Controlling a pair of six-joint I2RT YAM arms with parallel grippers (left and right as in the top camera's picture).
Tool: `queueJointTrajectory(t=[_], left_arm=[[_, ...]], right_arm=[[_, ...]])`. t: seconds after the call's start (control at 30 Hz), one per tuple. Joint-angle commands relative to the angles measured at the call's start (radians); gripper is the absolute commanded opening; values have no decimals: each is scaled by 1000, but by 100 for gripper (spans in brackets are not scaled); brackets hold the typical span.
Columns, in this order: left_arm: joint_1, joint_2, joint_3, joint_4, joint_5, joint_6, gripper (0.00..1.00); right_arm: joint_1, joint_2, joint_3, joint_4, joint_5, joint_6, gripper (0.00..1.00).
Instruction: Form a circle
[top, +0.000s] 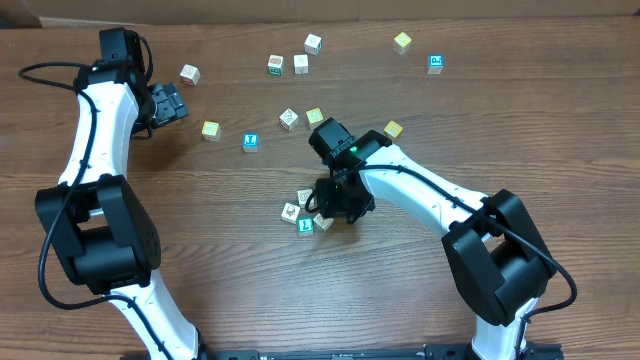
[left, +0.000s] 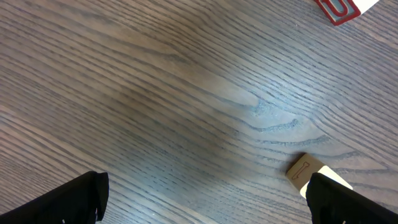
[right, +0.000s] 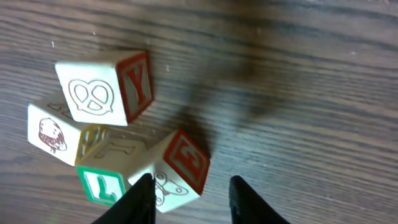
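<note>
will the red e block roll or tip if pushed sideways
Probably slides, not rolls: the E block is a flat-faced cube on the wood table. Likely stiff and light, looking like painted wood. It seems to touch the green L block, which may shift too.

Left gripper (left: 205, 208) gapes wide; right gripper (right: 191, 199) points down, jaws partly apart.

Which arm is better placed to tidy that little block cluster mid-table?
Right. The right gripper hangs at the cluster, beside the E cube; the left gripper sits far off over bare table.
</note>
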Motion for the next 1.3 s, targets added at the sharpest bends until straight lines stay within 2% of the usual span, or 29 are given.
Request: queueJointTrajectory(t=[0.0, 0.33, 0.5, 0.77, 1.07, 1.13, 1.2, 1.27], left_arm=[[-7, -10, -6, 2, -5, 8, 99], [-7, -10, -6, 2, -5, 8, 100], [-7, -10, -6, 2, -5, 8, 99], [-7, -10, -6, 2, -5, 8, 100], [-7, -10, -6, 2, -5, 8, 100], [-7, -10, -6, 2, -5, 8, 100], [-7, -10, -6, 2, -5, 8, 100], [-7, -10, -6, 2, -5, 8, 100]], right_arm=[[6, 2, -4, 8, -4, 9, 37], [1, 2, -4, -5, 28, 28, 37], [0, 1, 0, -20, -44, 27, 36], [-8, 1, 15, -90, -51, 8, 37], [50, 1, 15, -141, -50, 16, 36], [51, 1, 14, -148, -50, 21, 28], [51, 2, 14, -149, -50, 28, 14], [51, 2, 14, -148, -50, 47, 4]])
